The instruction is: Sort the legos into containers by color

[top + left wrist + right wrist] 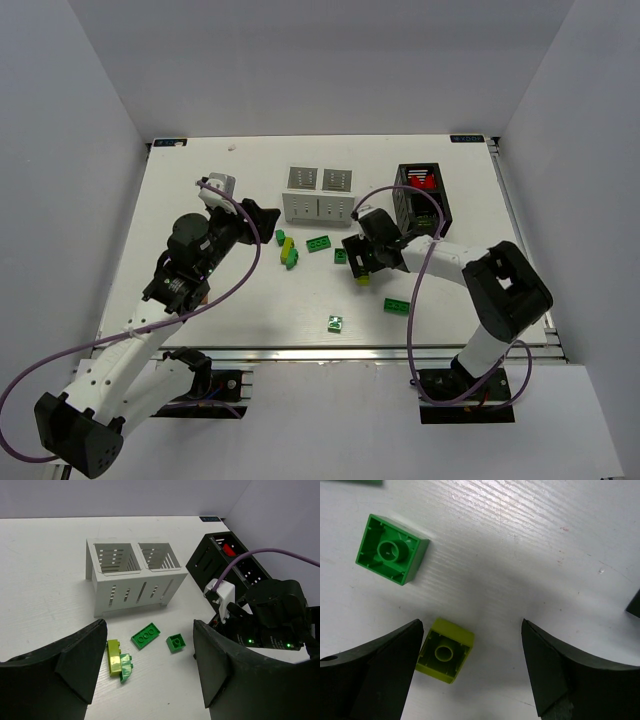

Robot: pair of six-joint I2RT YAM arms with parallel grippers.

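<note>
My right gripper (360, 266) is open, low over the table, with an upturned yellow-green lego (445, 650) lying between its fingers, close to the left finger (395, 665). An upturned green lego (391, 555) lies just beyond it. My left gripper (150, 665) is open and empty, held above a yellow-green brick (114, 656) joined to a green sloped piece (126, 668), a flat green plate (146, 635) and a small green brick (175, 642). The white box (318, 195) looks empty. The black box (422, 200) holds a red lego (424, 183).
Two more green legos lie toward the near edge, one (397, 305) near my right arm and one (336, 323) at centre. A tiny green piece (281, 236) sits in front of the white box. Grey walls close in the table on both sides.
</note>
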